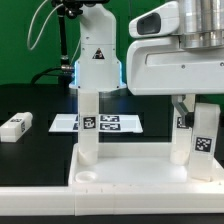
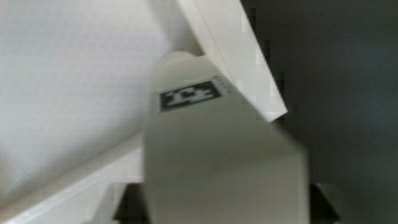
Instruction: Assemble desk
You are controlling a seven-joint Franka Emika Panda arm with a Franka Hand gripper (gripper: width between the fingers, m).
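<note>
The white desk tabletop [image 1: 130, 172] lies flat at the front, rim up. One white leg [image 1: 88, 125] stands upright in its corner socket on the exterior view's left. My gripper [image 1: 192, 108] is shut on a second tagged leg [image 1: 203, 138] and holds it upright over the tabletop's corner on the exterior view's right. In the wrist view the held leg [image 2: 214, 150] fills the space between my dark fingers [image 2: 121, 205], with the gripper [image 2: 217, 205] closed on its sides. The tabletop [image 2: 71, 80] lies just beyond it. Whether the leg's foot is seated is hidden.
A third loose leg [image 1: 13, 127] lies on the black table at the exterior view's left. The marker board [image 1: 110, 123] lies flat behind the tabletop. The arm's white base [image 1: 97, 60] stands behind that, before a green backdrop.
</note>
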